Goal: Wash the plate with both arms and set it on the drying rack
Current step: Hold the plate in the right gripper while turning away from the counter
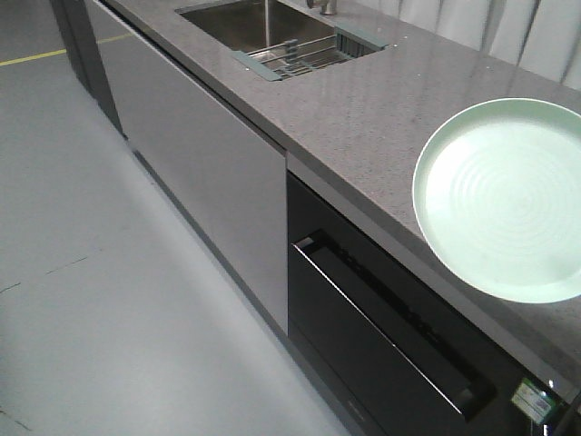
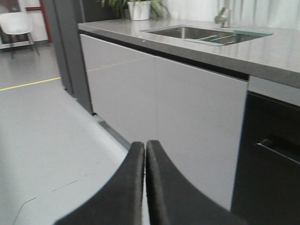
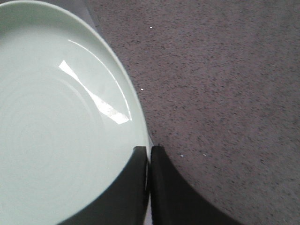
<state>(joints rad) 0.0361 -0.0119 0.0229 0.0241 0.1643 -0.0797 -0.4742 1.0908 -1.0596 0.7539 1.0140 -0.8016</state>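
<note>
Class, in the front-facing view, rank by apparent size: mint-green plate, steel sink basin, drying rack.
1. Round pale mint-green plate, though nearness to the camera inflates it.
2. Steel sink basin.
3. Steel-rod drying rack with grey-green ends.

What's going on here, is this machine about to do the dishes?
It looks that way, but nothing is being washed at this moment. A pale green plate is held up above the grey countertop. The right gripper grips the plate's rim. The left gripper is shut and empty, down in front of the cabinet doors. The drying rack sits across the sink, further along the counter, with nothing on it.
</note>
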